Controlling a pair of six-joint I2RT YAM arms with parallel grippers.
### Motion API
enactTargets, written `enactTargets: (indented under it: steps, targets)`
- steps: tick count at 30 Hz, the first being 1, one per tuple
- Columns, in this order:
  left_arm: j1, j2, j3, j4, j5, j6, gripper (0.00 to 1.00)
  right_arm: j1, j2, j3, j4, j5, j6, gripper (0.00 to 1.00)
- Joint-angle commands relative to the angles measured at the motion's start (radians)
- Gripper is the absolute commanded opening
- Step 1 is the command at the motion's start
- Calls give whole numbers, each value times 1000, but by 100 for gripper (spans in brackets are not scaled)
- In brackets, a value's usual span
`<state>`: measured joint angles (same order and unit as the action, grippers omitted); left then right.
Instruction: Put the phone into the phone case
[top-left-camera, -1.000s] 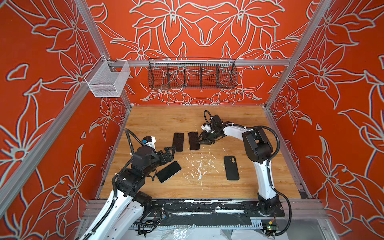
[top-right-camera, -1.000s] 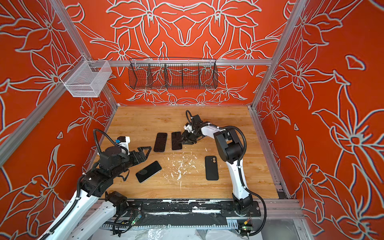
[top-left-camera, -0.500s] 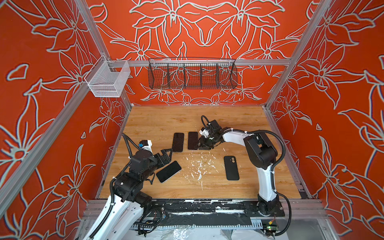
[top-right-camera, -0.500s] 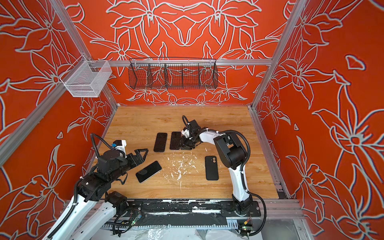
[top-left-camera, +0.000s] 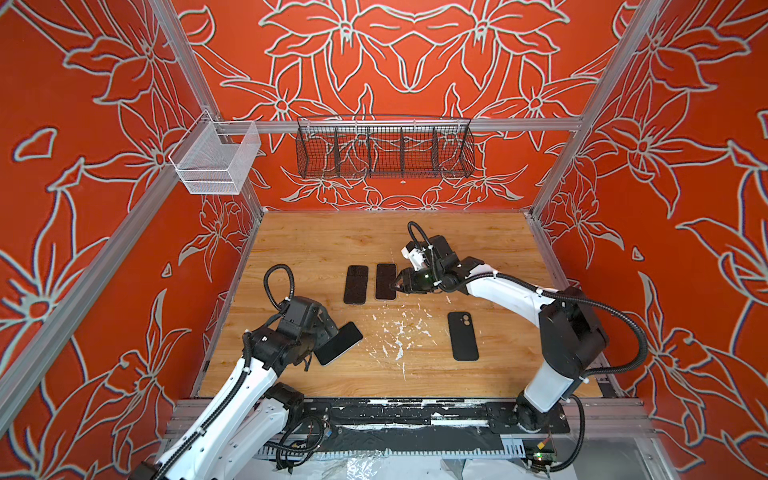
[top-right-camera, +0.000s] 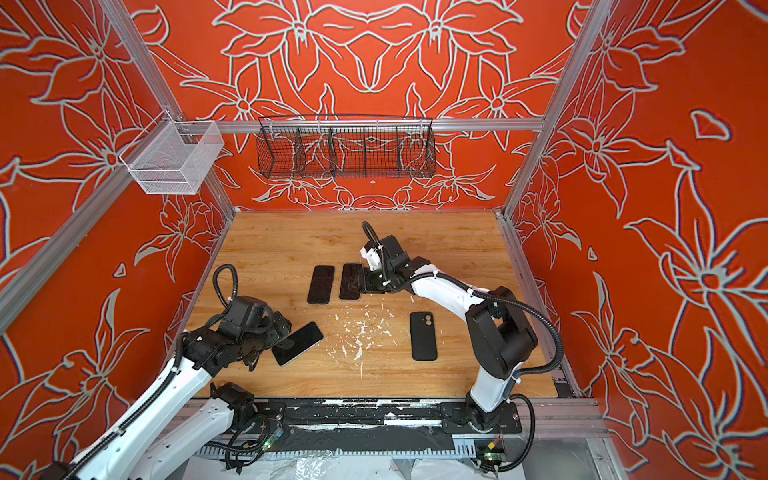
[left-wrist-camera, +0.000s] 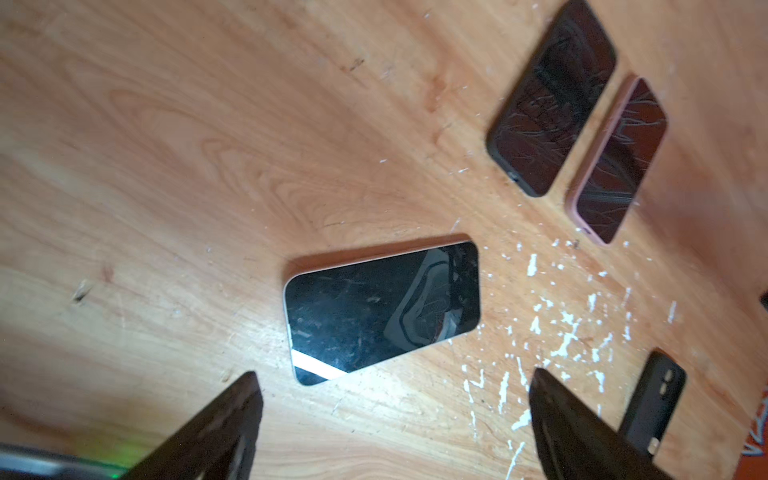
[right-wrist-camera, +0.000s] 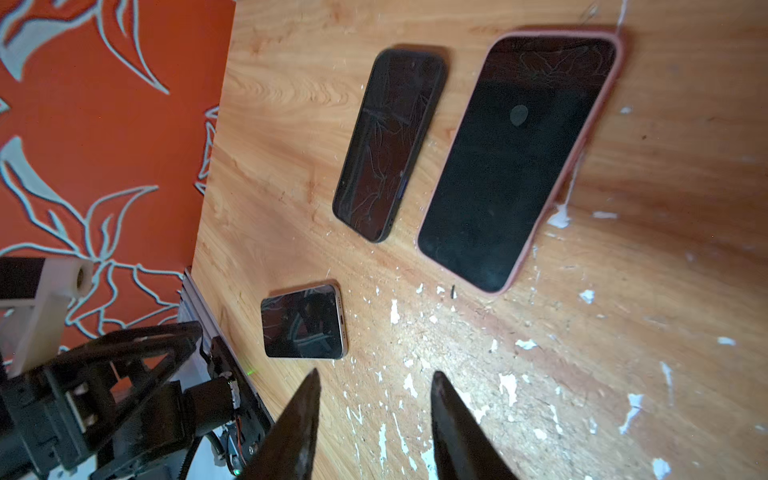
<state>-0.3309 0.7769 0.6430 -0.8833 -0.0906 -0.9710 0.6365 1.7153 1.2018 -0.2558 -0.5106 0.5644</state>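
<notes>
The bare phone lies screen up and slanted near the front left of the table. My left gripper hovers over its near end, open wide with nothing between the fingers. The empty black phone case lies back up, camera holes showing, at the front right. It also appears in the left wrist view, where the phone case sits just beyond one finger. My right gripper is partly open and empty, low beside a pink-cased phone.
A black-cased phone lies next to the pink-cased one at mid table. White flecks are scattered on the wood. A black wire basket and a white mesh bin hang on the walls above.
My left gripper has come down and forward over the bare phone's end. My right gripper has stayed alongside the pink-cased phone's right edge. The pink-cased phone has shifted slightly; no other object has moved.
</notes>
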Motion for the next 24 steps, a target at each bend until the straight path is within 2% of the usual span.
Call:
enactTargets:
  steps: [1,7,12,20,24]
  targets:
    - [26,60,-9,-48,-48,-63,97,35,27,-26,6,75,-10,45]
    - [76,137,-31,-14,-57,-121,98,103,67,-14,15,97,-20,45]
    - [123,178,-89,107,-15,-110,97,129,78,-17,41,93,-17,47]
    - [187,193,-180,284,88,-64,97,185,88,-21,74,124,-28,74]
    - [199,177,-211,330,127,-52,97,204,99,-24,93,144,-27,77]
